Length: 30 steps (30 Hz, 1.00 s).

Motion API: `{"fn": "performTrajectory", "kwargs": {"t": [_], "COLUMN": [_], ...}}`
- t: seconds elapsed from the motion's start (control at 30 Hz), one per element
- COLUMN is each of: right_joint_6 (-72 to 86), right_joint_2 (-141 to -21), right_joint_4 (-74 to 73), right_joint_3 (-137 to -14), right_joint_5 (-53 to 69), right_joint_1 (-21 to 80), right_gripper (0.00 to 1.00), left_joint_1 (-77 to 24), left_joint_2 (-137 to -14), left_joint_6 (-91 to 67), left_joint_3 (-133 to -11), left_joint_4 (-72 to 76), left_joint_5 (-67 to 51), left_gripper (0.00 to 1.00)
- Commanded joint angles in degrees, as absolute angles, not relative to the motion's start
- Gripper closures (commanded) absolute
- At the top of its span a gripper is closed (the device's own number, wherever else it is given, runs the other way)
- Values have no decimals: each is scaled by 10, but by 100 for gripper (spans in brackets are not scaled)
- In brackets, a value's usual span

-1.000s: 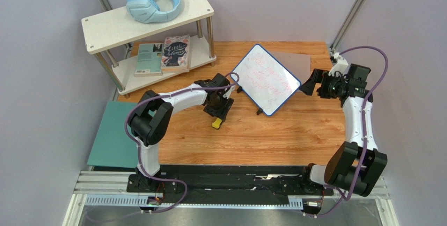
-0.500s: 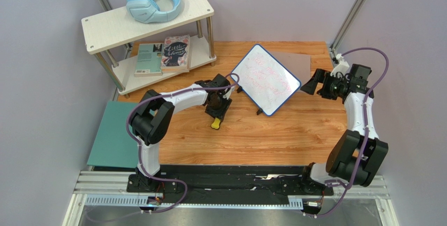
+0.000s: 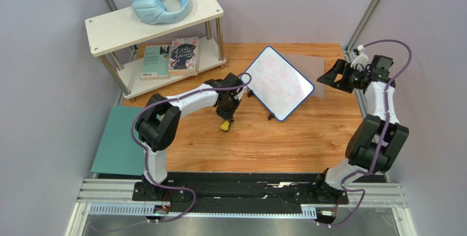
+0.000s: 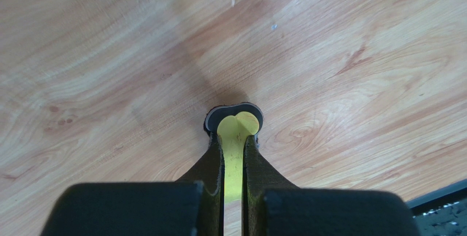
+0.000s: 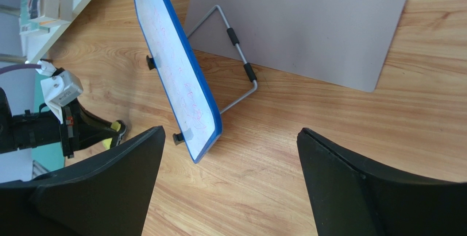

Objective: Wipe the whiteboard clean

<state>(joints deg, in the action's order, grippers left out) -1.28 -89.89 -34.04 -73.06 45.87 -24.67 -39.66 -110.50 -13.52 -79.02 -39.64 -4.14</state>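
Whiteboard (image 3: 278,83), small and blue-framed with faint pink-red scribbles across its face, stands toward 12 o'clock on a wooden counter (image 3: 274,143). It is turned so it reads as a diamond from above, and it leans back on a wire stand (image 5: 241,77). That tilt presents the writing surface forward and up, where an arm can reach it. A grey mat (image 5: 307,22) lies flat behind the stand. At about 8 o'clock from the board, near but not touching it, the left fingers (image 4: 216,154) point down at the counter and are closed tight on a yellow eraser (image 4: 239,124). They pinch its narrow yellow handle from both sides, so the dark pad underneath faces the wood. The grip looks made for lifting the eraser and carrying its pad to the board; no wiping has begun, and the marks are all there. At 3 o'clock from the board, apart from it, the right fingers (image 5: 109,187) are spread wide and hold nothing. They face the board's edge, probably ready to steady the frame so it does not slide or tip while it is rubbed. At 10 o'clock a two-level white shelf (image 3: 159,20) holds blue headphones (image 3: 159,2) on top and books (image 3: 171,55) below. A teal mat (image 3: 119,140) lies at 8 o'clock, off the counter's edge.
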Motion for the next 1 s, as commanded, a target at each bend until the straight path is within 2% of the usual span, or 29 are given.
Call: {"fn": "performTrajectory", "kwargs": {"t": [0.0,0.3,0.43,0.6,0.7,0.73,0.8,0.83,0.9,0.93,0.97], "right_joint_6": [-22,-220,-291,-289,-283,-278,-274,-269,-267,-269,-276], "right_joint_2": [-952,-1102,-1136,-1138,-1146,-1152,-1158,-1161,-1166,-1165,-1164], "right_joint_4": [-363,-559,-641,-635,-633,-633,-632,-630,-628,-628,-628], "right_joint_3": [-790,-908,-943,-946,-956,-960,-968,-969,-969,-969,-967], "right_joint_5": [537,652,649,644,633,628,620,620,619,616,612], "right_joint_1": [-249,-238,-218,-205,-192,-186,-182,-180,-180,-180,-179], "right_gripper": [6,21,30,35,44,53,65,76,83,92,96], "left_joint_1": [-399,-399,-399,-399,-397,-396,-390,-388,-381,-374,-372], "left_joint_2": [-1086,-1106,-1135,-1172,-1182,-1184,-1189,-1191,-1193,-1193,-1193], "left_joint_6": [-130,-127,-127,-130,-132,-133,-141,-143,-154,-156,-159], "left_joint_3": [-847,-980,-1034,-1079,-1092,-1095,-1103,-1106,-1110,-1110,-1111], "left_joint_4": [-415,-442,-464,-475,-475,-475,-470,-468,-459,-454,-442], "left_joint_5": [-46,-55,-52,-61,-59,-59,-62,-65,-82,-88,-98], "left_gripper": [100,100,100,100,100,100,100,100,100,100,100]}}
